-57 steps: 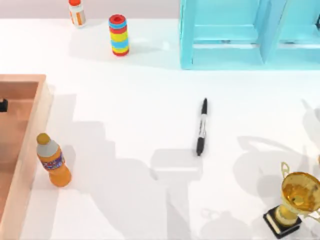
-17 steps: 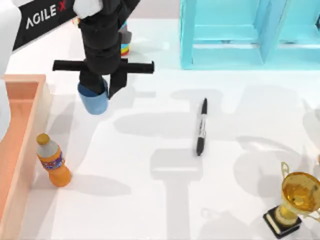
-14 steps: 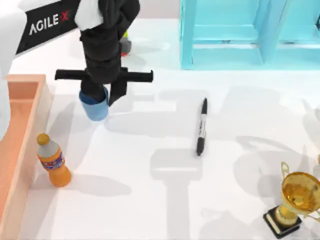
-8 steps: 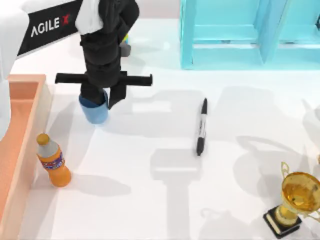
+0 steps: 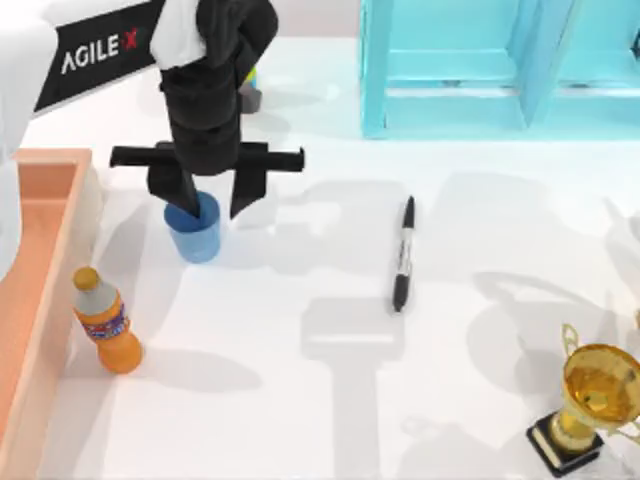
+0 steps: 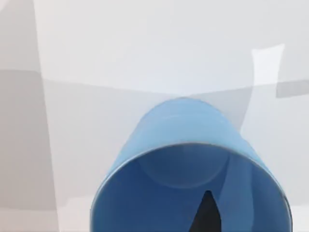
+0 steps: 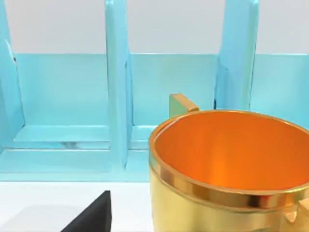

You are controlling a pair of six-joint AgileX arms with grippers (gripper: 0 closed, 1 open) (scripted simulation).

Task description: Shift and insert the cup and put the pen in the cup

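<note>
The blue cup (image 5: 196, 232) stands upright on the table, left of the middle. My left gripper (image 5: 207, 203) hangs just above it, open, one finger over the cup's rim and the other off to its right, holding nothing. In the left wrist view the cup (image 6: 183, 140) sits close below the camera with its mouth facing up. The black pen (image 5: 402, 254) lies flat near the table's middle, well to the right of the cup. A dark part of my right gripper (image 7: 91, 217) shows in the right wrist view, parked by the trophy.
A wooden tray (image 5: 45, 270) lines the left edge, with an orange bottle (image 5: 106, 322) beside it. A cyan shelf (image 5: 480, 70) stands at the back right. A gold trophy (image 5: 590, 400) occupies the front right corner and looms close in the right wrist view (image 7: 231, 164).
My left arm came in carrying the cup, lowered it onto the table and opened, letting it go. The pen has not moved.
</note>
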